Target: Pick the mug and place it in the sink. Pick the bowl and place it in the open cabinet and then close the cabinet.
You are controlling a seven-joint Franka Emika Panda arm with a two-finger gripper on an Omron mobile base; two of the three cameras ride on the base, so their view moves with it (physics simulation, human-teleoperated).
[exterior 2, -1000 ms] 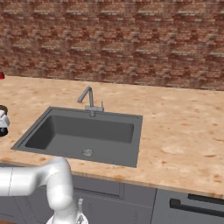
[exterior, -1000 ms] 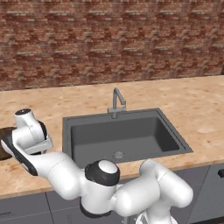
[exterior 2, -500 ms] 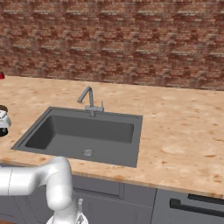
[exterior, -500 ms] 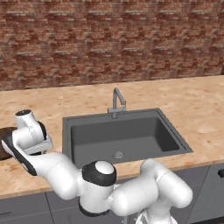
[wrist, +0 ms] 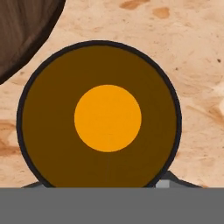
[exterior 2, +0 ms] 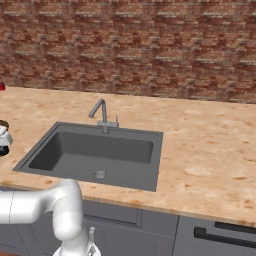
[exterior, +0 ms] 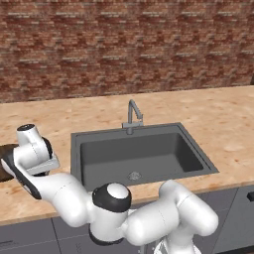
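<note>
A red-brown brick wall (exterior: 124,44) ran across the far side of the room, above a long pale wood-pattern counter (exterior: 218,116). The sink (exterior: 139,154) was sunk into the middle of that counter, a dark grey basin with a round drain, its faucet (exterior: 133,115) standing at the far rim. To the right of the sink the counter lay wide and bare up to the wall; grey drawer fronts (exterior 2: 215,235) ran below the near edge.

The arm reached low to the left of the sink, over the left end of the counter. The bowl (exterior: 6,163) sat there at the left edge of the left base view, partly hidden behind the wrist. In the hand view the mug (wrist: 99,116) stood on the counter seen straight from above, its black rim ringing a brown inside and an orange centre, with the bowl's curved edge (wrist: 26,30) just beside it at the upper left, a thin strip of counter between them. Whether the claw was apart or together could not be told.
</note>
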